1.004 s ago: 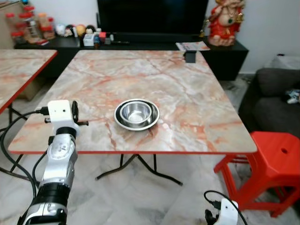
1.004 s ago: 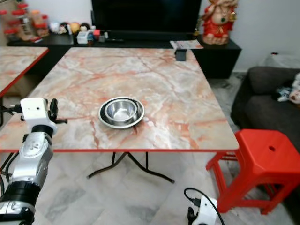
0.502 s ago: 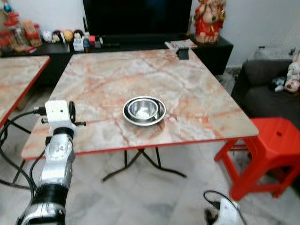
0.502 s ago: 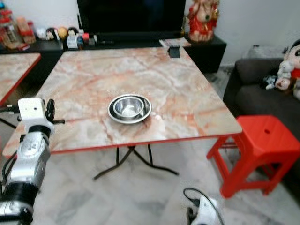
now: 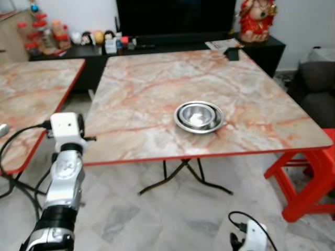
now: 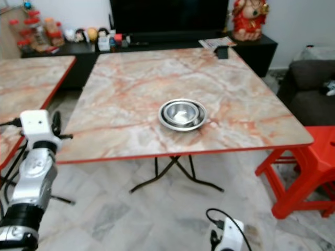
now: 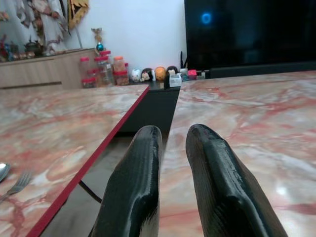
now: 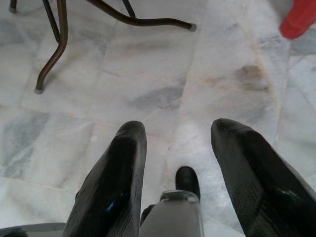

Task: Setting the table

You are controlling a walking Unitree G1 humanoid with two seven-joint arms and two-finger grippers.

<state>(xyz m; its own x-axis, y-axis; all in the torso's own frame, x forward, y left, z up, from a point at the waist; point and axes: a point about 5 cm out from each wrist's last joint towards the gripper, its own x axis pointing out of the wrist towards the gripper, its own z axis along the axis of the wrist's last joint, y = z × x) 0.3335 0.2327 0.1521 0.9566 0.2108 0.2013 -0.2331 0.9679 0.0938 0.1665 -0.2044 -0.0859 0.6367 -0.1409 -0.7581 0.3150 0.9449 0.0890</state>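
From the left eye view, a marble-patterned folding table (image 5: 157, 104) with a red edge fills the middle of the frame, and a steel bowl nested in a steel plate (image 5: 199, 116) sits right of centre on it, toward the near edge. A second table (image 5: 31, 99) of the same pattern runs off the left side. The left arm rises at lower left, level with the gap between the two tables; a red plastic stool (image 5: 314, 178) stands at the right edge.

The right eye view shows the same layout, with the bowl set near the frame's centre.

In the left wrist view, the left gripper (image 7: 173, 163) has its two black fingers nearly together with only a narrow gap, holding nothing. A spoon (image 7: 3, 172) and fork (image 7: 19, 183) lie at the lower left on the second table.

In the right wrist view, the right gripper (image 8: 180, 158) hangs over the marble floor (image 8: 148, 64), fingers well spread and empty.

The cutlery looks light, stiff, thin and slippery on polished stone; I would pinch each handle across its width near the middle.
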